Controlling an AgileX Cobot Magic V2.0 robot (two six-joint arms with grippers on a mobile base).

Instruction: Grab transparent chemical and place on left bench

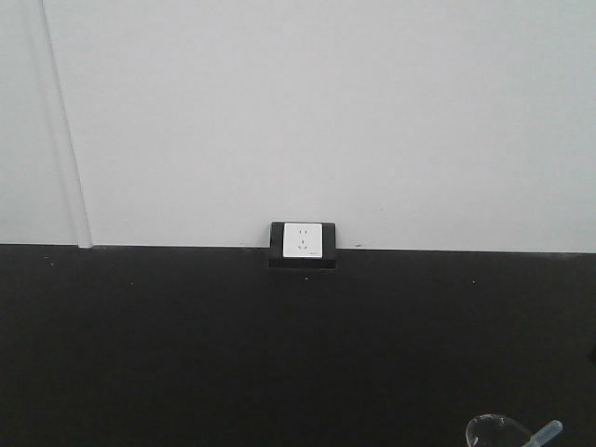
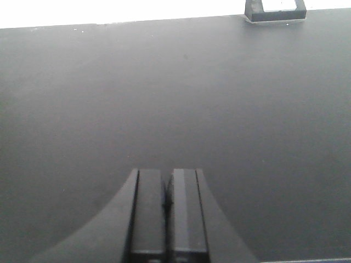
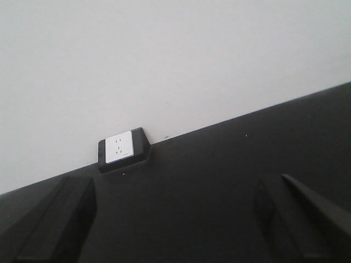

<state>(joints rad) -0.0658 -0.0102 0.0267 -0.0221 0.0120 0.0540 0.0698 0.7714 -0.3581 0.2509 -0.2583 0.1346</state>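
A matte black worktop (image 1: 186,345) runs along a plain white wall (image 1: 326,112), with a white wall socket (image 1: 304,240) in a black housing where the two meet. The beaker (image 1: 496,430) shows only as a clear round rim at the bottom edge of the front view, right of centre. A pale dropper (image 1: 548,432) leans out over its right side, and its body and contents are cut off. Neither wrist view catches it. The left gripper (image 2: 167,211) has its fingers pressed together with nothing between them, over the worktop. The right gripper (image 3: 175,192) has its fingers wide apart, holding nothing, and points towards the socket. The glass is probably light, stiff, smooth and breakable (and any liquid would slop if it tipped). I judge the safest hold to be across the wall just below the rim, kept upright with a modest squeeze. That hold should stay clear of the loose dropper, which could swing or drop out. The only other thing in view is the socket, well apart from the beaker, so it should not get in the way. The left bench does not show in any view, so the route to it cannot be judged.
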